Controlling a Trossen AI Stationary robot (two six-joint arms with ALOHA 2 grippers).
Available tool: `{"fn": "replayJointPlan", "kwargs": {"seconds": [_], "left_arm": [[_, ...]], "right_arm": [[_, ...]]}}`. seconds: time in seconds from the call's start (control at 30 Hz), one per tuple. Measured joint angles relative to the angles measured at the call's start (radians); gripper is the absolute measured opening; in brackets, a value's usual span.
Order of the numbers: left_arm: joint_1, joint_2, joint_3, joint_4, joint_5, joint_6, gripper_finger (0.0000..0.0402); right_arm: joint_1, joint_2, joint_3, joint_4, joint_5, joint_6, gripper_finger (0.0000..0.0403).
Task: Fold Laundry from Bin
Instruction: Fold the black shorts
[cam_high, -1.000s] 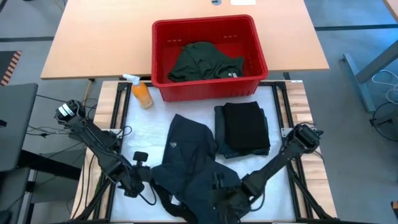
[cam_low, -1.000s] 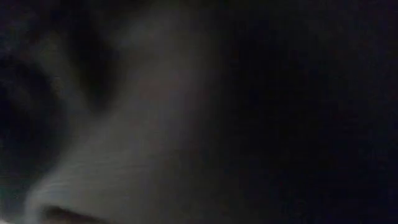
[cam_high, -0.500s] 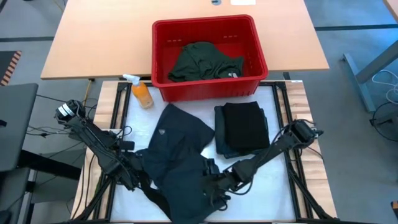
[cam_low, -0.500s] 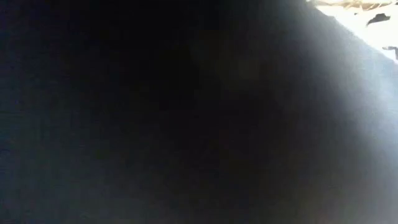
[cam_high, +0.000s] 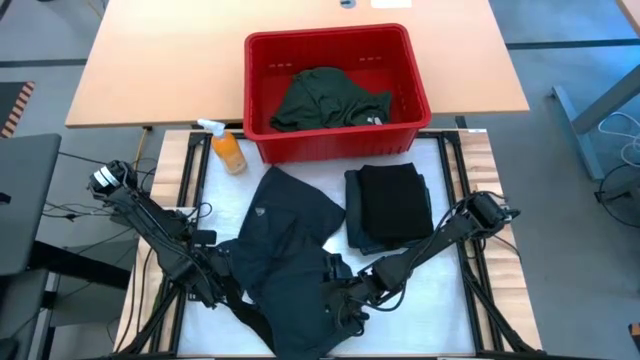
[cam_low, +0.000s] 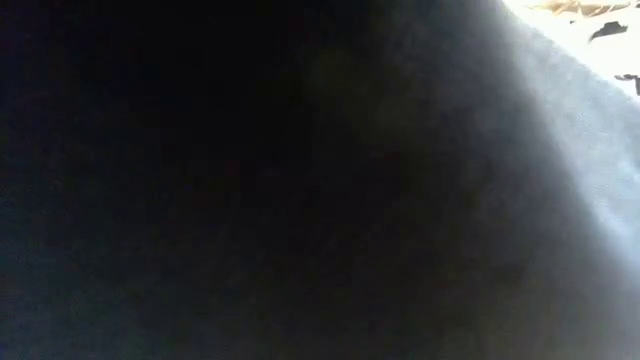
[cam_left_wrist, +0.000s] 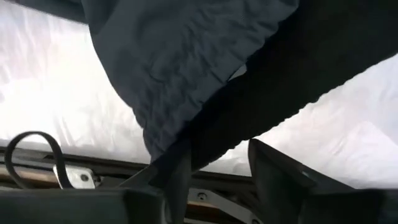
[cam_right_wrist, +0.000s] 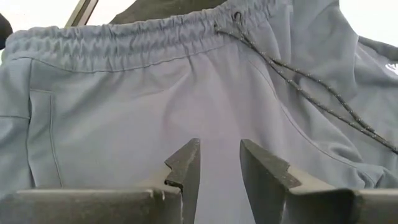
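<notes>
A dark navy garment (cam_high: 285, 250) with an elastic waistband (cam_right_wrist: 124, 40) and a drawstring (cam_right_wrist: 292, 78) lies spread on the white mat near the table's front. My left gripper (cam_left_wrist: 219, 155) points down at the garment's left edge, open, partly under the cloth (cam_high: 222, 285). My right gripper (cam_high: 335, 295) slants down over the garment's near part; its fingers (cam_right_wrist: 186, 168) stand a narrow gap apart just above the cloth below the waistband. A dark green garment (cam_high: 325, 100) lies bunched in the red bin (cam_high: 330, 148). In the low view, dark cloth (cam_low: 250, 200) fills nearly the whole picture. My left gripper is open around a hanging fold of the navy garment (cam_left_wrist: 186, 118). The fold's edge lies against the inner side of one finger (cam_left_wrist: 179, 168) and is not pinched. My right gripper has its fingertips at the garment's flat front (cam_right_wrist: 217, 124); whether they touch the cloth I cannot tell.
A folded black garment (cam_high: 392, 205) lies on the mat to the right of the navy one, in front of the bin. An orange spray bottle (cam_high: 228, 148) stands by the bin's near left corner. Bare white mat (cam_high: 440, 300) shows at the near right.
My right gripper has gone toward the table's left edge. The navy garment has shifted left with it, its far leg swinging leftward, and its left part now covers my left gripper's hand. Cloth still covers most of the low view, but a bright patch now shows at its top right.
</notes>
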Motion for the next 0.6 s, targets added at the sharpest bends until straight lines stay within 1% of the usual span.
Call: {"fn": "replayJointPlan", "kwargs": {"seconds": [0.13,0.23,0.37,0.5,0.6], "left_arm": [[0.0,0.0,0.0,0.003,0.028,-0.023,0.0182],[0.0,0.0,0.001,-0.001,0.071,-0.029,0.0204],[0.0,0.0,0.044,-0.039,0.086,-0.033,0.0217],[0.0,0.0,0.134,-0.12,0.041,-0.036,0.0217],[0.0,0.0,0.203,-0.181,-0.02,-0.05,0.0217]], "right_arm": [[0.0,0.0,0.0,-0.001,0.0,-0.003,0.0138],[0.0,0.0,0.0,-0.001,0.0,-0.003,0.0138],[0.0,0.0,0.0,-0.002,0.0,-0.003,0.0138],[-0.001,0.0,0.0,-0.002,0.0,-0.007,0.0138],[-0.001,0.0,0.0,-0.002,0.0,-0.007,0.0138]]}}
